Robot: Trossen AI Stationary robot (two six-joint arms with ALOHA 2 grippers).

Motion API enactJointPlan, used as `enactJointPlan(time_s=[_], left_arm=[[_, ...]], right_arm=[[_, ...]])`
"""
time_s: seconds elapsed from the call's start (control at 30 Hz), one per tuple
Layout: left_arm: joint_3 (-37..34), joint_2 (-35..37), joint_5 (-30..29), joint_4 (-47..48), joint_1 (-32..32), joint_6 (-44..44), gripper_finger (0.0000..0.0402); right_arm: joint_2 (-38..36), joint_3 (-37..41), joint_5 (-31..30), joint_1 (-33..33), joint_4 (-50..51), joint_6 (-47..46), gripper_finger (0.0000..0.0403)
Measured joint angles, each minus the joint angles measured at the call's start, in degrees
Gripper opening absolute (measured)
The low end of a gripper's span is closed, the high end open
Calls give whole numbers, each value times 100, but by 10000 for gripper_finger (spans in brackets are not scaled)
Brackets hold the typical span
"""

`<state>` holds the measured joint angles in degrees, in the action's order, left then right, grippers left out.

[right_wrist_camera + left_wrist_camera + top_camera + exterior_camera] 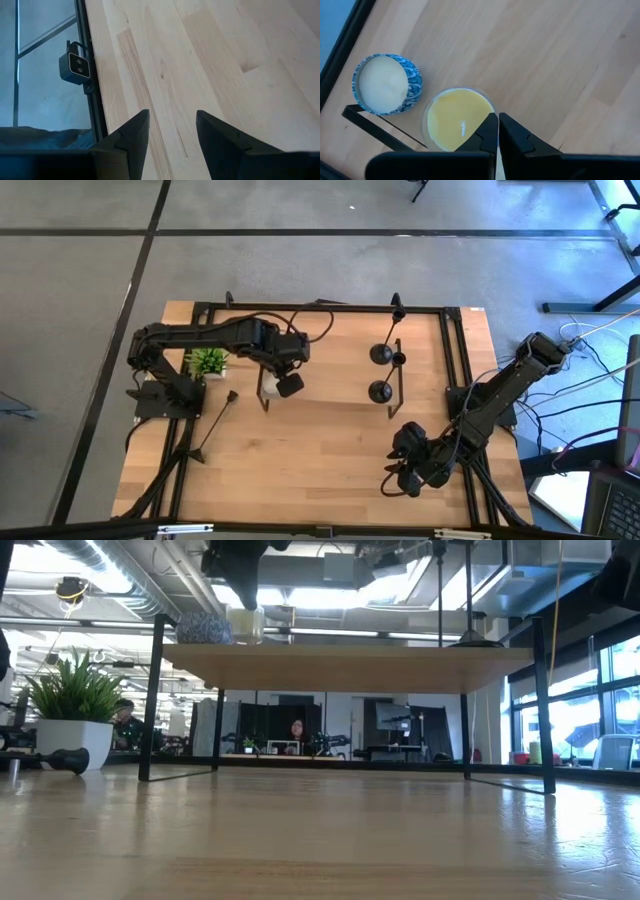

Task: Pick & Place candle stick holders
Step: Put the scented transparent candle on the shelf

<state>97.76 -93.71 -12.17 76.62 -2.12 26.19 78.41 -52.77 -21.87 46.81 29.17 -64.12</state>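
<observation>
Black candle stick holders: one lies flat (214, 423) at left-centre of the high view, two stand (383, 354) (381, 391) at centre-right. The left gripper (498, 131), fingers closed and empty, hovers over a yellow candle (454, 117). Lower right, the right gripper (172, 131) is spread apart.

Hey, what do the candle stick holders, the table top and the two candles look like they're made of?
Candle stick holders: likely black metal, thin rigid stems, matte dark finish. Table top: light wood planks with visible grain and seams. Yellow candle: wax, seemingly in clear glass. White candle: wax in a blue-patterned cup, possibly ceramic or tin.
</observation>
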Motion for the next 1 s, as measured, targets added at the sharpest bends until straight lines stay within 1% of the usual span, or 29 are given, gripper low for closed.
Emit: enactJointPlan(time_s=[0.33,0.5,0.8,1.0], left_arm=[[0,0,26,-9,-110,-151,2],[0,-7,228,-13,-168,-292,2],[0,-307,284,27,-178,-438,2],[0,-310,274,-31,-181,-449,2]], right_arm=[[0,0,-2,0,-13,-16,167],[0,0,-3,0,-18,-16,167],[0,0,-20,0,-24,-15,167],[0,0,-17,0,-29,-44,167]])
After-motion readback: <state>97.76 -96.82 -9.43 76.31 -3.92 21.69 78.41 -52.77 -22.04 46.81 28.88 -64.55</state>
